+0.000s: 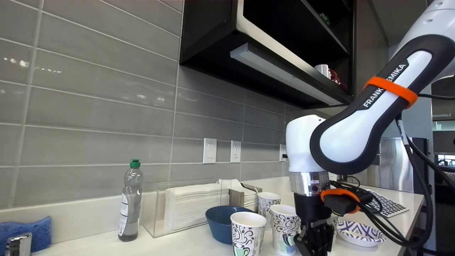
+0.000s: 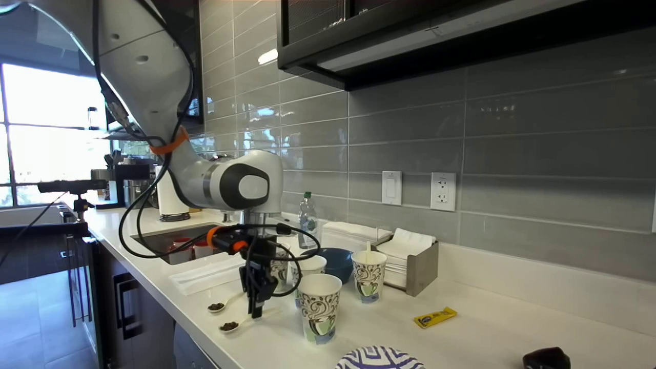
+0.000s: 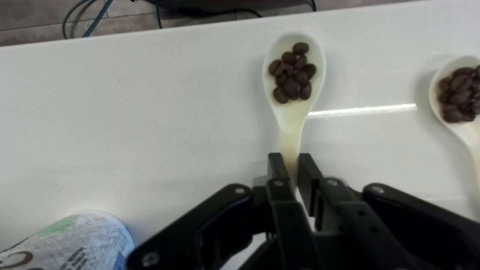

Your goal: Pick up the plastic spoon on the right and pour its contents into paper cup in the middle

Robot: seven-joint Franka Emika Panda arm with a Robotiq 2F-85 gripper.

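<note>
My gripper [image 3: 288, 156] has its fingers closed on both sides of the handle of a white plastic spoon [image 3: 293, 118] with dark coffee beans in its bowl. The spoon [image 2: 246, 320] looks to be at counter level, near the front edge; I cannot tell whether it is lifted. In an exterior view the gripper [image 2: 255, 311] points straight down beside the cups. The middle paper cup [image 1: 284, 227], white with a patterned print, stands upright between two like cups. It is partly hidden behind the nearer cup [image 2: 322, 312] in an exterior view [image 2: 310, 265].
A second spoon of beans [image 3: 468, 131] lies beside the held one. A patterned cup [image 3: 75, 243] shows at the wrist view's lower left. A dark blue bowl [image 1: 224, 222], a cup with a stick [image 2: 369, 279], a patterned bowl [image 1: 359, 231] and a yellow packet [image 2: 435, 318] stand around.
</note>
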